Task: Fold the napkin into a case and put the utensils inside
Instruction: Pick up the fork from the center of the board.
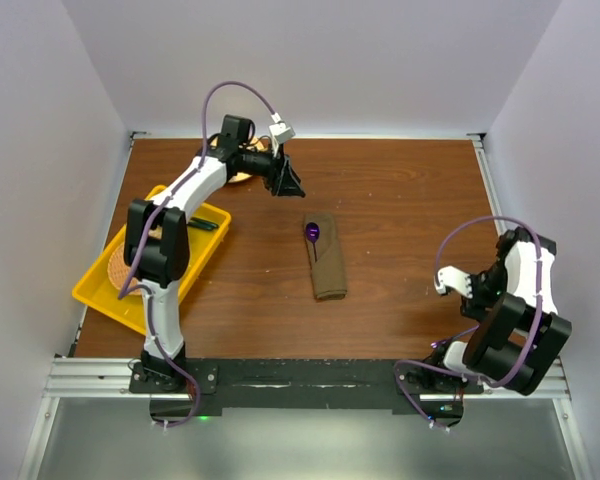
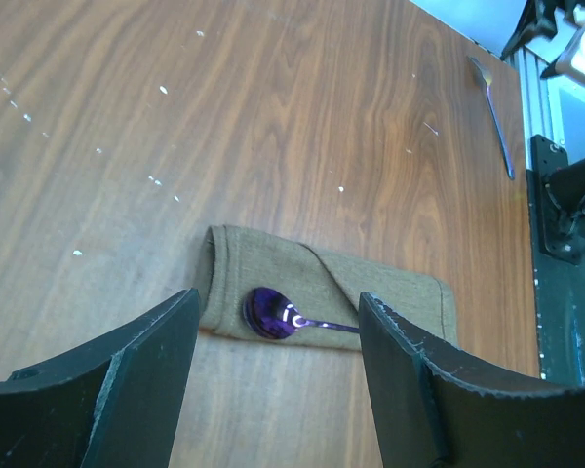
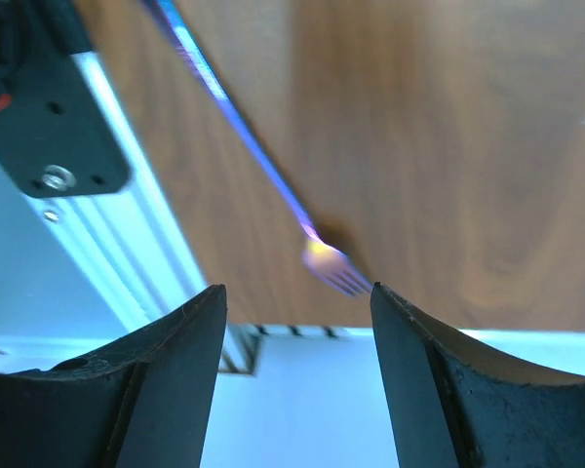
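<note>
Attention is being drawn to the fork (image 3: 333,271), which is lying loose on the desk (image 1: 400,200) just beside the near rail, right ahead of the right tool (image 3: 295,292); its long axis is running slantwise across the right wrist view, handle toward the upper left, tines toward the gap between the fingers; the right arm is being judged much the nearer, since the fork is lying well apart from the case (image 1: 328,265), over by that arm's base; the right tool is being held released, nothing between its fingers; the left tool (image 1: 288,188) is likewise being held released and empty, hovering beyond the far end of the case and a little to its left; the case is lying folded at mid-desk, long axis running near to far, and the spoon (image 2: 270,314) is being carried in it handle first, bowl showing at the far end; by count, one case, one spoon and one fork are being seen, so two utensils, one in and one out; one yellow tray (image 1: 205,215) holding one woven mat (image 1: 120,265) is lying at the left.
</note>
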Tool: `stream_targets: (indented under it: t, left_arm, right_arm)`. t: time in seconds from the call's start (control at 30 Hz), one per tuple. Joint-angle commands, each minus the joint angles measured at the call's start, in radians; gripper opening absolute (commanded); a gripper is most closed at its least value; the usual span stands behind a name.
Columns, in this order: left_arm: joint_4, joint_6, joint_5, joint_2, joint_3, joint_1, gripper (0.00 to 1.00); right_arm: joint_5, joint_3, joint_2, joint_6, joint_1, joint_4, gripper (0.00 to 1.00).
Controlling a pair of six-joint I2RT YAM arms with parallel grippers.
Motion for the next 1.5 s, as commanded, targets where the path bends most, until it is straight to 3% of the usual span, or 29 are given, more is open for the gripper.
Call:
stream_targets:
  t: [0.0, 0.2, 0.43, 0.73, 0.9, 1.03, 1.1, 1.27, 1.37, 1.47]
  left_arm:
    - [0.064, -0.050, -0.006, -0.077, -0.020, -0.021, 0.70]
    - [0.083, -0.076, -0.029, -0.102, -0.046, -0.028, 0.70]
    - [0.092, -0.097, -0.052, -0.112, -0.057, -0.027, 0.70]
    - [0.104, -0.105, -0.069, -0.108, -0.048, -0.028, 0.70]
    - [0.106, -0.103, -0.079, -0.099, -0.028, -0.024, 0.69]
    - [0.122, -0.120, -0.082, -0.086, -0.026, -0.011, 0.69]
    - [0.149, -0.168, -0.079, -0.082, -0.038, -0.002, 0.70]
    - [0.297, -0.310, -0.083, -0.083, -0.065, 0.022, 0.72]
    - [0.389, -0.419, -0.079, -0.082, -0.054, 0.053, 0.73]
    - [0.446, -0.475, -0.062, -0.080, -0.026, 0.073, 0.73]
  right_arm:
    - [0.045, -0.070, -0.027, -0.346, -0.026, 0.059, 0.65]
    - [0.054, -0.195, -0.040, -0.412, -0.052, 0.226, 0.65]
    - [0.045, -0.327, -0.022, -0.444, -0.061, 0.436, 0.57]
    - [0.038, -0.430, 0.105, -0.500, -0.067, 0.769, 0.23]
    - [-0.027, -0.371, 0.118, -0.535, -0.067, 0.658, 0.00]
    - [-0.252, -0.227, 0.076, -0.537, -0.060, 0.435, 0.00]
    - [-0.317, -0.118, 0.081, -0.475, 0.000, 0.325, 0.00]
    - [-0.564, 0.145, 0.154, -0.014, 0.179, 0.248, 0.00]
    - [-0.703, 0.297, 0.159, 0.264, 0.248, 0.310, 0.00]
    - [-0.777, 0.308, 0.063, 0.424, 0.307, 0.554, 0.00]
